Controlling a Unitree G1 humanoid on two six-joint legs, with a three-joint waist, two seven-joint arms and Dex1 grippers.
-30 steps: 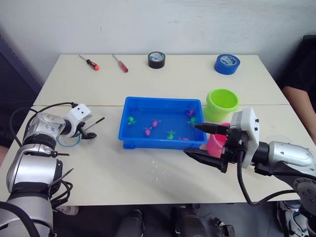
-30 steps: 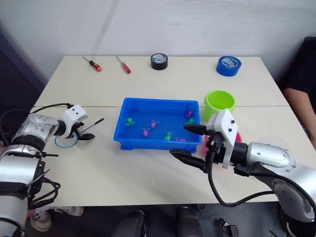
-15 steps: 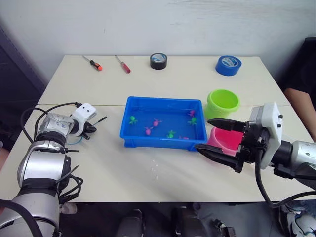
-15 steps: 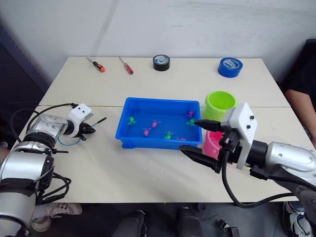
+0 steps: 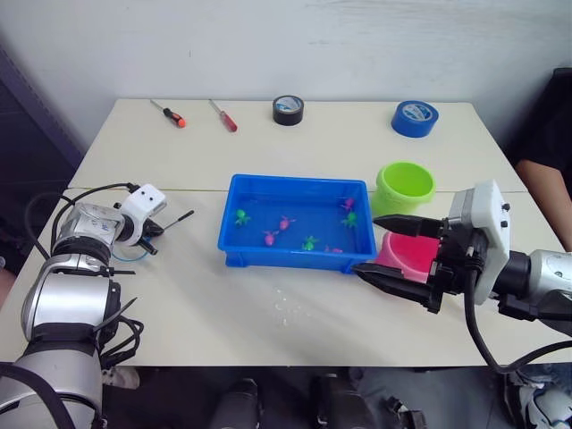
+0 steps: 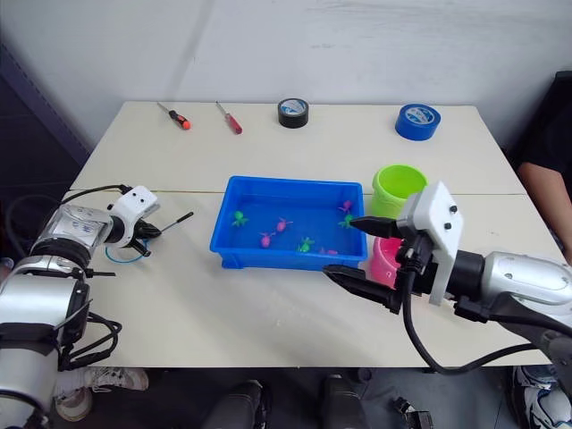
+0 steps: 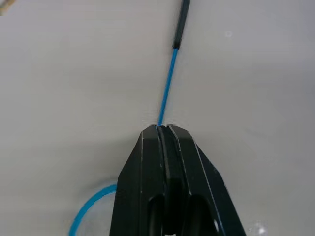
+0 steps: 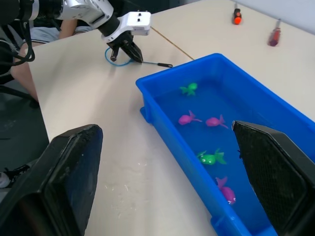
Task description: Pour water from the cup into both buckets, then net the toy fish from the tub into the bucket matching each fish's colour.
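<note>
The tub (image 5: 295, 223) is a bright blue tray with a rim, and it sits in the middle of the table (image 5: 295, 147). It holds water and little toy fish (image 5: 308, 242). Some fish are pink and some are green. They float apart from each other, more of them toward the 3 o'clock end of the tub.

The green bucket (image 5: 403, 187) is round and lime green. It stands just beside the tub, at the tub's 2 o'clock corner. The pink bucket (image 5: 409, 254) is bright pink and stands at the tub's 4 o'clock corner, near the green one.

The right gripper (image 5: 393, 248) has its two black fingers spread wide. It hangs at the tub's 4 o'clock corner, right in front of the pink bucket. It holds nothing. In the right wrist view the fingers (image 8: 71, 172) stand far apart, with the tub and fish between them.

The net (image 6: 125, 251) lies flat on the table, well apart from the tub at its 9 o'clock side. It has a light blue hoop and a thin stick that is blue near the hoop and dark at the end. The left gripper (image 6: 143, 234) has its fingers pinched tight on the blue part of the stick, down by the table.

At the far edge of the table, at 12 o'clock, lie two screwdrivers (image 5: 219, 115), a black tape roll (image 5: 286, 108) and a blue tape roll (image 5: 413, 117).
</note>
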